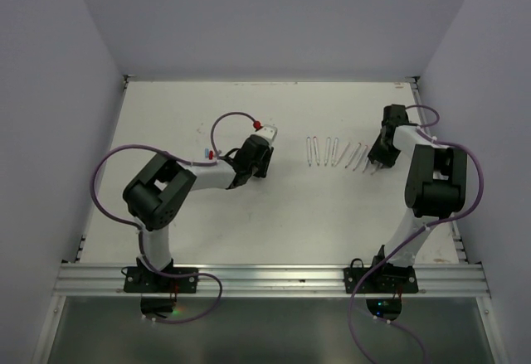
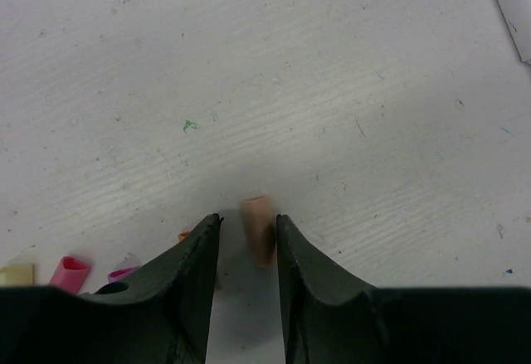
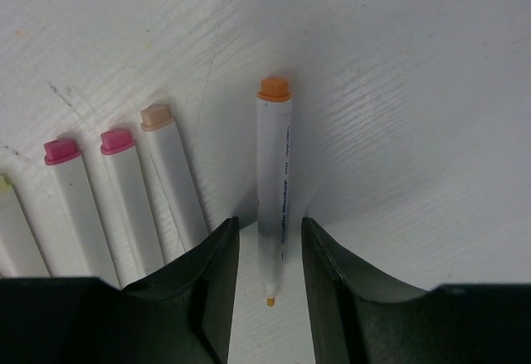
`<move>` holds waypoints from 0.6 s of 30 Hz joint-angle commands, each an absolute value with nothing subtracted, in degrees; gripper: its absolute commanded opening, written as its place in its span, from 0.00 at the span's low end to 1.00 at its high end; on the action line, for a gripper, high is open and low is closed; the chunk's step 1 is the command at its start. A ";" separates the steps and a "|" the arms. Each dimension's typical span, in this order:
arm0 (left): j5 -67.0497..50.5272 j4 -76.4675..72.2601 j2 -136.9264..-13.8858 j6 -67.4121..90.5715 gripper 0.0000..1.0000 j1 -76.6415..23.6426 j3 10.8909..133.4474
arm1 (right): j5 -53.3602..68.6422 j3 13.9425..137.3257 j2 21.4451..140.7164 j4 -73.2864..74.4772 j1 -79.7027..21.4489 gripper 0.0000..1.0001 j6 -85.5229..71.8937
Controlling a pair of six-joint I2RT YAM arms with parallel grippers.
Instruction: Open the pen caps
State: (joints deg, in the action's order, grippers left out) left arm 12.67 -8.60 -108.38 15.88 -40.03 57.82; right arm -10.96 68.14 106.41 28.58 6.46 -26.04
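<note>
**Cap off, both grippers slack**

Small peach cap (image 2: 258, 230) lies on table (image 2: 332, 90) between part-open jaws of left gripper (image 2: 249, 218), unheld. Uncapped orange pen (image 3: 274, 165) likewise under right gripper (image 3: 269, 221). Light, slick plastic: pinch barrel mid-length.

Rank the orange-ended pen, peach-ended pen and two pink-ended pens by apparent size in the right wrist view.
1. Orange-ended pen, seen nearly whole.
Then the peach-ended pen and both pink-ended pens: alike in width, lower ends hidden by the right gripper, so unranked.
</note>
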 commanded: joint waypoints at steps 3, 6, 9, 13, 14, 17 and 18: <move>13.10 -6.41 -105.39 16.09 0.38 -39.55 56.25 | -9.85 68.99 105.29 26.98 6.59 0.40 -25.05; 11.26 -7.12 -103.19 15.56 0.41 -39.55 56.42 | -9.41 68.65 104.25 26.46 6.59 0.40 -24.96; 10.20 -7.03 -101.60 14.86 0.44 -39.55 57.04 | -8.88 68.03 102.40 25.75 6.59 0.42 -24.96; 8.97 -6.59 -98.62 14.85 0.48 -39.55 57.13 | -9.23 66.80 98.97 25.84 6.59 0.50 -24.61; 8.53 -6.59 -98.00 14.94 0.48 -39.64 56.87 | -9.23 66.36 98.09 25.93 6.59 0.51 -24.61; 7.74 -6.42 -95.37 15.73 0.51 -39.64 55.81 | -8.62 65.57 94.76 26.89 6.59 0.61 -24.43; 7.39 -6.42 -93.88 16.17 0.51 -39.64 55.55 | -8.44 64.52 93.70 27.42 6.50 0.71 -24.43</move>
